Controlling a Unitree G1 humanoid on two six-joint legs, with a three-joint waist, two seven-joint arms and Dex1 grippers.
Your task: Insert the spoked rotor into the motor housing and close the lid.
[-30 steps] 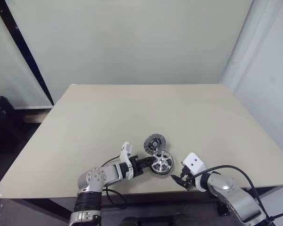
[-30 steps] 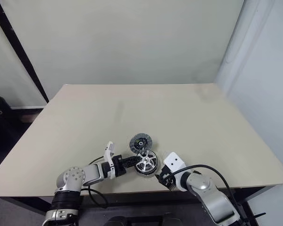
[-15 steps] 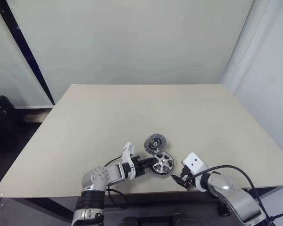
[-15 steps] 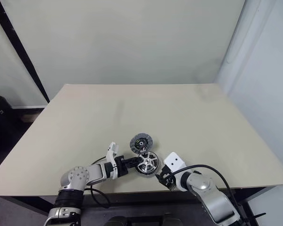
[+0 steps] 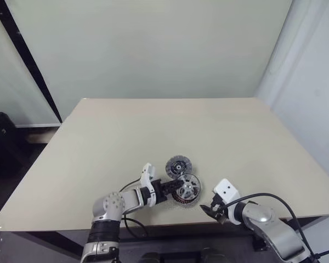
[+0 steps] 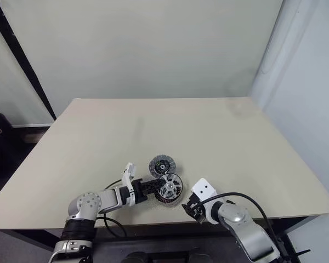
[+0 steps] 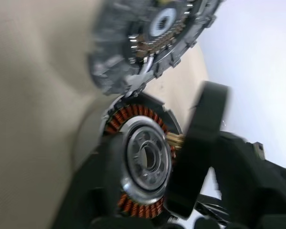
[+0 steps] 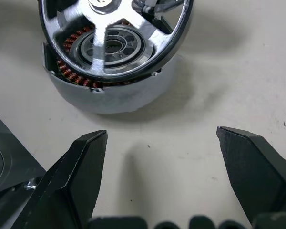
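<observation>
A beige table (image 5: 153, 131) fills the middle of the scene, and the three motor parts sit close together near its near edge. The motor housing (image 8: 109, 90), a round body with orange copper windings around a silvery centre, rests on the table between the two grippers. The spoked rotor (image 5: 186, 188), a shiny silver ring with thin spokes, sits on top of the housing but tilted, not seated flat: in the right wrist view its near rim hangs over the windings while its far side is raised. The lid (image 5: 179, 165), a grey disc with a dark toothed rim, lies just beyond the housing on the far left side, touching or nearly touching it.

The left gripper (image 5: 167, 190) reaches in from the left to the housing. Its black fingers (image 7: 200, 143) are over the housing at the spoked rotor; whether they press on either cannot be told.

The right gripper (image 5: 209, 209) hovers just to the right of the housing, near the table's near edge. Its two fingers (image 8: 81, 167) are spread wide with bare table between them, holding nothing.
</observation>
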